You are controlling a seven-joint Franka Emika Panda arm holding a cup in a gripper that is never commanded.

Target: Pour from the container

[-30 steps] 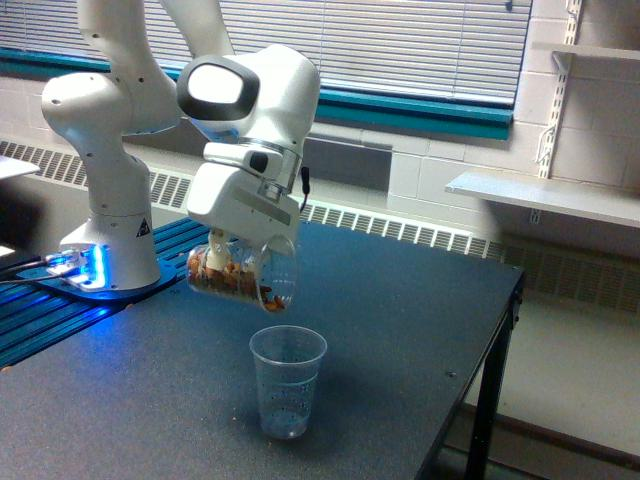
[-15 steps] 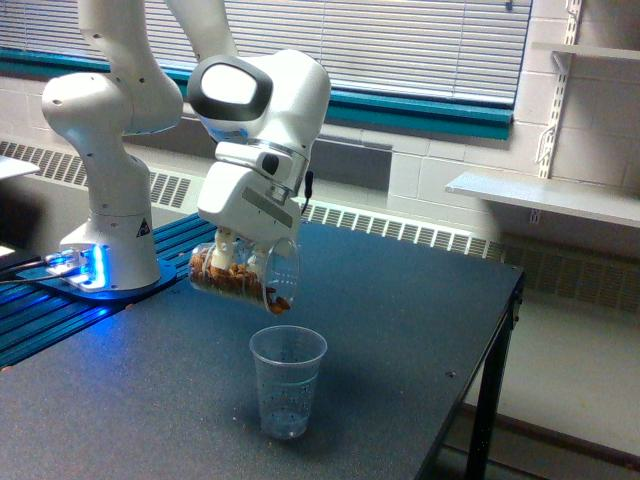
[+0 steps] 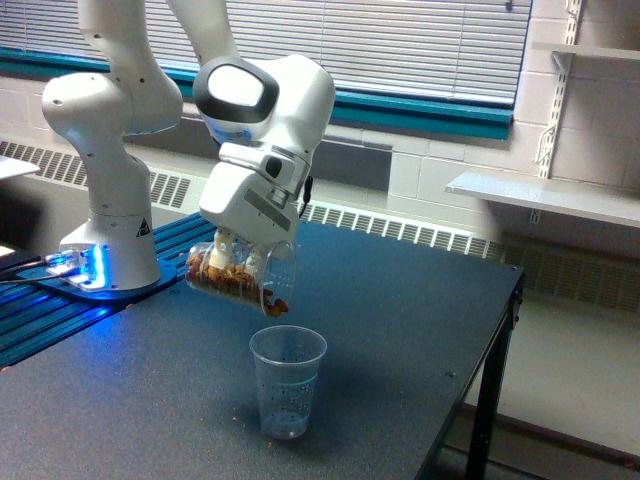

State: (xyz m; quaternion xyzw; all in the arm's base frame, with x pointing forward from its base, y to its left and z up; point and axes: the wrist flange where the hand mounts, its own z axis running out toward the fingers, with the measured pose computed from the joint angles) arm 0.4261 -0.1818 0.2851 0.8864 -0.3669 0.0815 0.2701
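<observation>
Above the dark table (image 3: 400,330), fingers (image 3: 226,246) grip the tipped container (image 3: 243,276).

A dark speckled table (image 3: 400,300) holds a small clear dotted cup (image 3: 287,381) standing upright near its front, and the robot's white base (image 3: 110,250).

The glossy white, rounded-jointed robot arm (image 3: 120,110) has a dark oval panel on its wrist housing, a small black triangle mark on its base, and blue light glowing at its foot.
</observation>
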